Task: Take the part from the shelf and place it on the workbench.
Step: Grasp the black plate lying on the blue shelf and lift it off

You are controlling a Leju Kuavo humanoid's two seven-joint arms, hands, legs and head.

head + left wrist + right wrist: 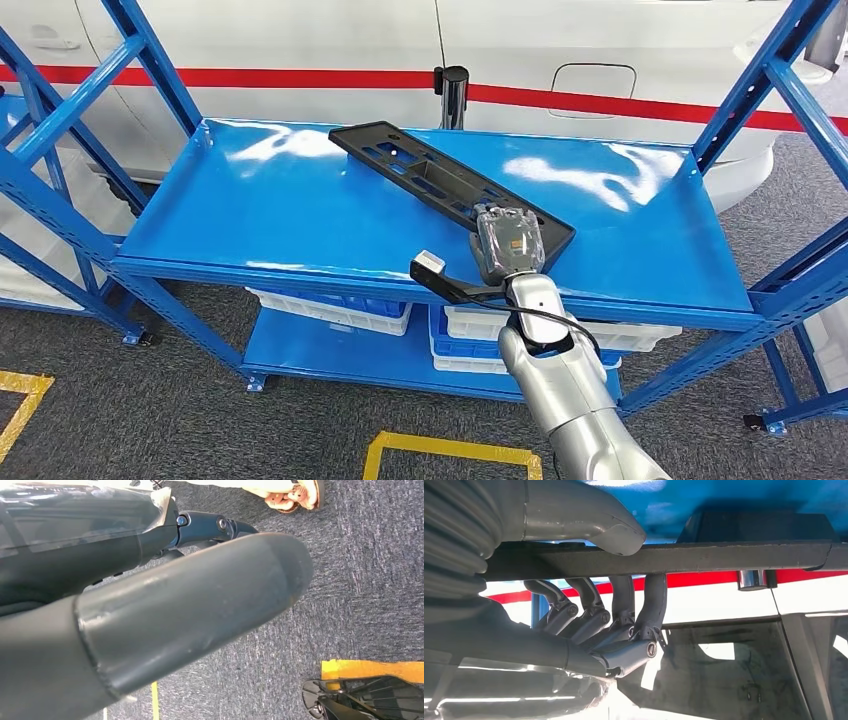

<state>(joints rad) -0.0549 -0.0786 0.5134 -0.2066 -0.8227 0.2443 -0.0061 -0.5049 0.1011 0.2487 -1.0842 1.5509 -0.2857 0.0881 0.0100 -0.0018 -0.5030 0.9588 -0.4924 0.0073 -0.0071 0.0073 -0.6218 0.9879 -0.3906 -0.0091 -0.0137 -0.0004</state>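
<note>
A: Where is the long flat black plastic part (450, 185)?

B: Held aslant just above the top tier of the blue steel shelf (260, 215); the right robot hand (509, 244) clamps its near end, thumb on one face, fingers (651, 605) on the other.

A: And the left robot hand (150, 615)?

B: Above grey carpet; I cannot tell its state.

A: Containers?

B: White plastic bins (335, 310) on the lower tier; contents unclear.
</note>
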